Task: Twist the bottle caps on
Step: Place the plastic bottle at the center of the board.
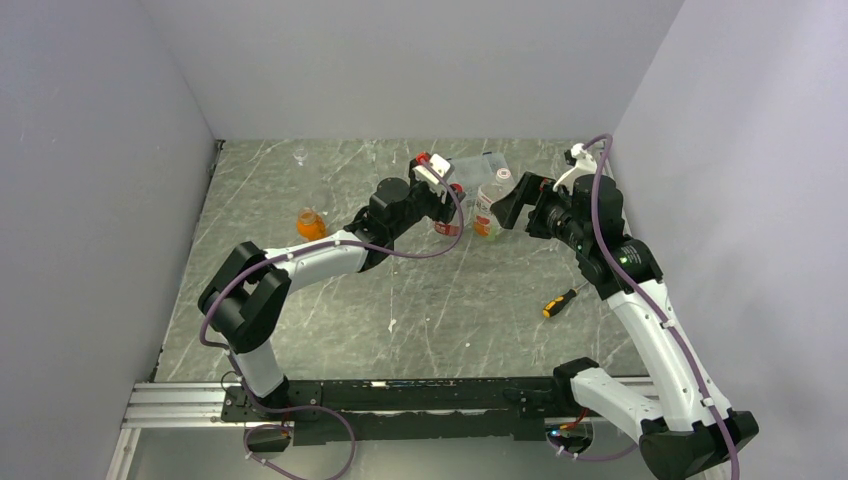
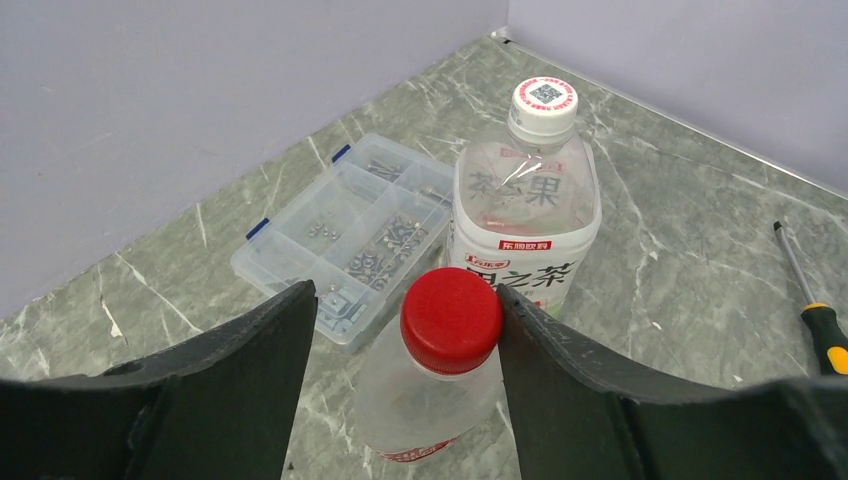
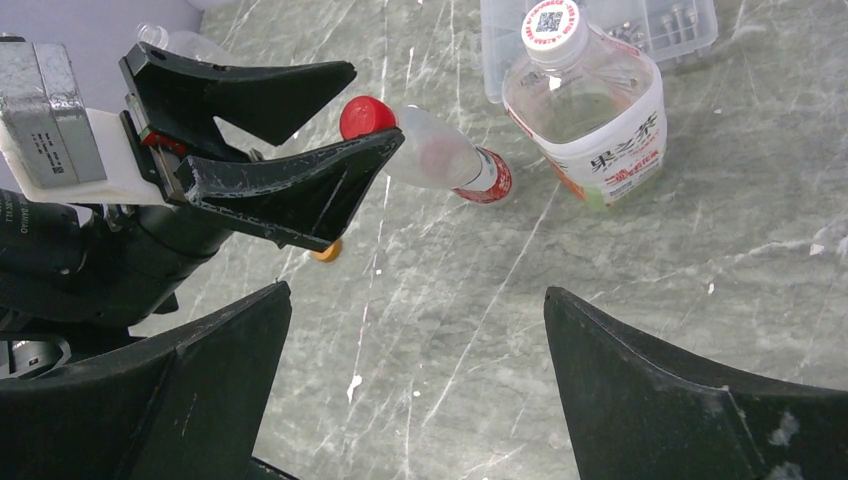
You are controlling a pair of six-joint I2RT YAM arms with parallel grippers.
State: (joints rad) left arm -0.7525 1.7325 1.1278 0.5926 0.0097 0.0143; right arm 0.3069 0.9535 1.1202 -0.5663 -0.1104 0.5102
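Observation:
A red cap sits on the clear red-labelled bottle, which stands between the fingers of my left gripper. That gripper is open: its right finger touches the cap's side and its left finger stands well clear. Just behind is the white-labelled bottle with a whitish cap on it. My right gripper is open over bare table, with nothing between its fingers, to the right of both bottles. An orange cap lies loose on the table. The tall clear bottle with orange at its bottom stands to the left.
A clear compartment box with small metal parts lies behind the bottles. A yellow-handled screwdriver lies on the right of the table. The tall clear bottle's open neck shows near the back wall. Grey walls close in the table on three sides.

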